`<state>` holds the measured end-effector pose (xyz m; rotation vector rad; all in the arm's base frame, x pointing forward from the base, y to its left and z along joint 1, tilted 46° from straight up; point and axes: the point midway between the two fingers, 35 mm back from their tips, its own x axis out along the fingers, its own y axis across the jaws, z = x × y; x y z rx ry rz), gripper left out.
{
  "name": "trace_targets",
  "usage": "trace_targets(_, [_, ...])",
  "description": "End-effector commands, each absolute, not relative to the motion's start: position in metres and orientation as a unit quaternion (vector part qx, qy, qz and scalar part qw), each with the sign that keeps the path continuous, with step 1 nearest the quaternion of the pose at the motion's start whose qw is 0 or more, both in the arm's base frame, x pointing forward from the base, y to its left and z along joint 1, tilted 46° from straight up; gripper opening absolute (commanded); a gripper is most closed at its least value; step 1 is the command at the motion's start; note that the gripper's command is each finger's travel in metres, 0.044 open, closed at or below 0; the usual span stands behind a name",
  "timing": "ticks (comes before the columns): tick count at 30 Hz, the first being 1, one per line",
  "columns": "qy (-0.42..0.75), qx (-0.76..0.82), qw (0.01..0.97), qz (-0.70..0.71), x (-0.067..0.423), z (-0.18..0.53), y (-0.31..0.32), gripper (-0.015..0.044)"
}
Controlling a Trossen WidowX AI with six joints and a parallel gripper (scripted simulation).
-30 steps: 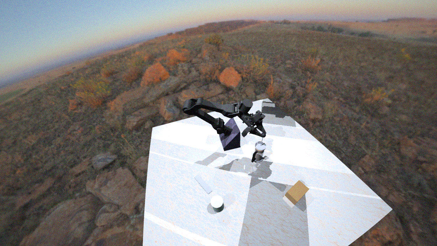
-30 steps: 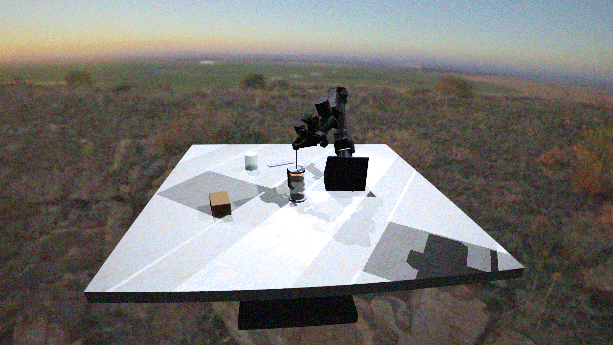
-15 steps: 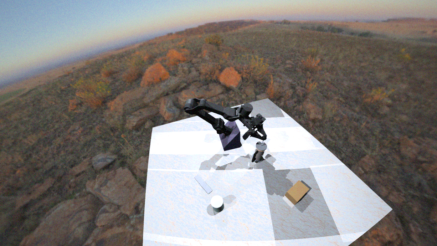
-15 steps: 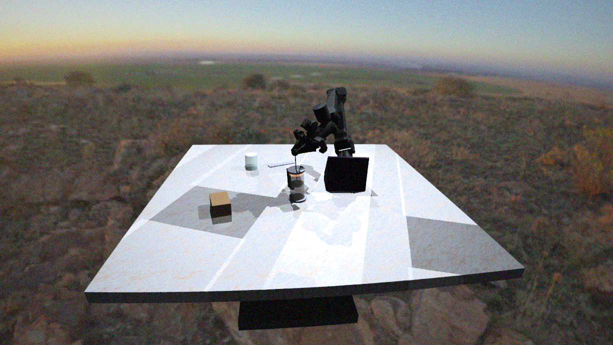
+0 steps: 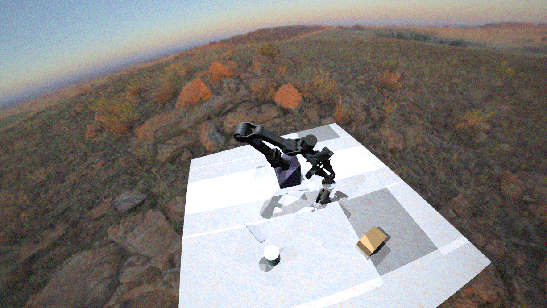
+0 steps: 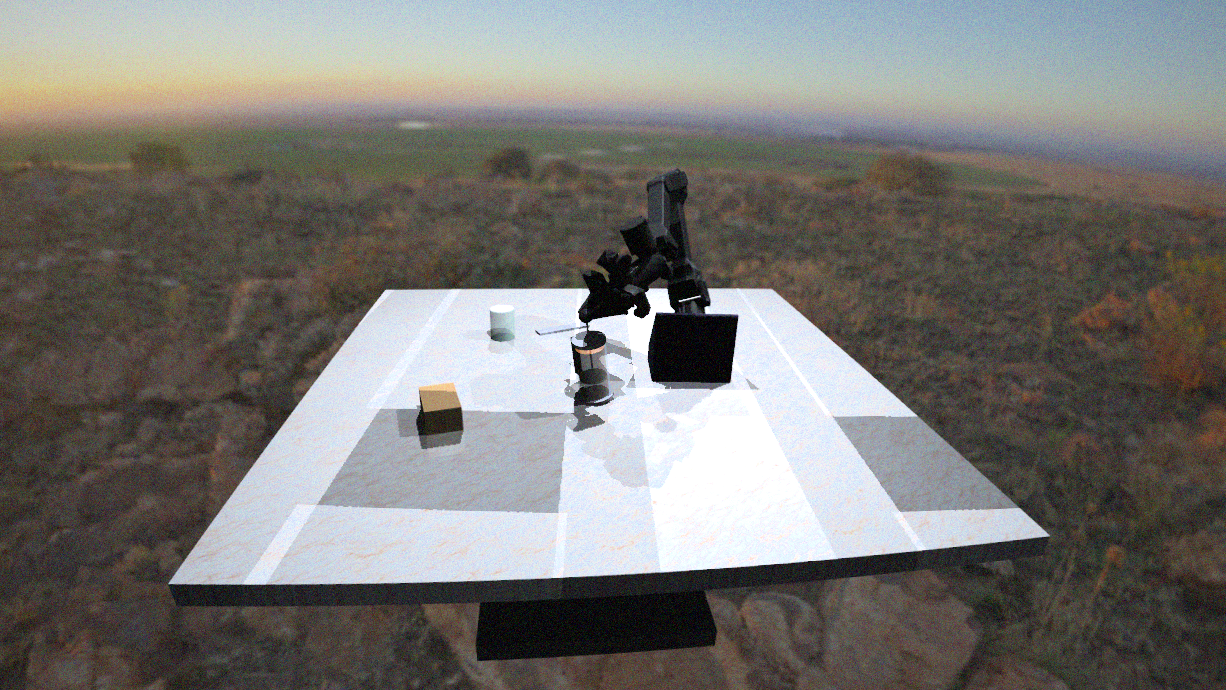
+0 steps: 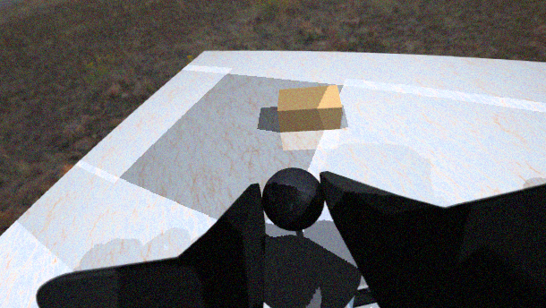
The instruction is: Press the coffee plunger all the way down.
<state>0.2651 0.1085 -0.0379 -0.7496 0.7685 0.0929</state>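
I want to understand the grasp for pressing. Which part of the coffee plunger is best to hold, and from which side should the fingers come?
Grip the round black knob on top of the thin rod, coming from above with one finger on each side. The gripper is shut on it this way. The ball gives both pads a seat, and the upright coffee press lets a straight downward push follow the rod.

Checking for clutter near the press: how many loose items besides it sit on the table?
3: tan box left of the press, white cylinder behind-left, flat grey strip beside the cylinder.
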Motion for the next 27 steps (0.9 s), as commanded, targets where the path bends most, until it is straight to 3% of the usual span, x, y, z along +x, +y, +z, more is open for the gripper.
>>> trace_targets(1, [0.393,-0.374,0.839,0.038,0.2571,-0.0531,0.0911,0.0120])
trace_targets(27, [0.393,-0.374,0.839,0.037,0.2638,-0.0560,0.0957,0.0120])
